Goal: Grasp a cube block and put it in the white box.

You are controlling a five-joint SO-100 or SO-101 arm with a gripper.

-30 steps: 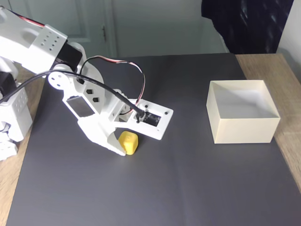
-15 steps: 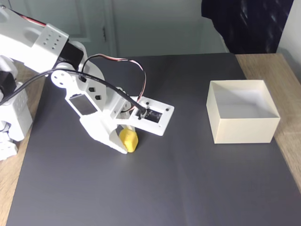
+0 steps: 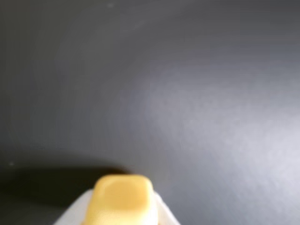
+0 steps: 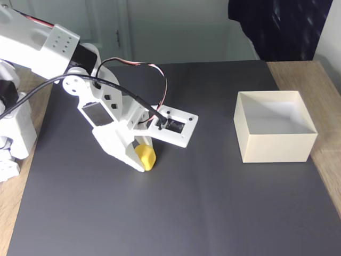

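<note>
The small yellow cube block [image 4: 146, 157] sits left of the middle of the dark mat, pinched between the white fingers of my gripper [image 4: 144, 163], which is shut on it. In the wrist view the cube block [image 3: 122, 197] fills the bottom edge, with a pale finger [image 3: 77, 211] pressed against each side. I cannot tell whether the cube touches the mat. The cream-white box [image 4: 275, 145] stands open-topped at the right of the mat, well apart from the gripper, and nothing shows inside it.
The dark grey mat [image 4: 213, 213] covers most of the table, with bare wood [image 4: 327, 160] along its right edge. The arm's base [image 4: 13, 128] stands at the left edge. A black cable [image 4: 133, 98] loops over the wrist. A dark cloth [image 4: 277, 26] hangs behind.
The fingers have closed on the cube, which now looks narrower and sits slightly higher in the fixed view. The wrist has risen a little and the box has not moved.
</note>
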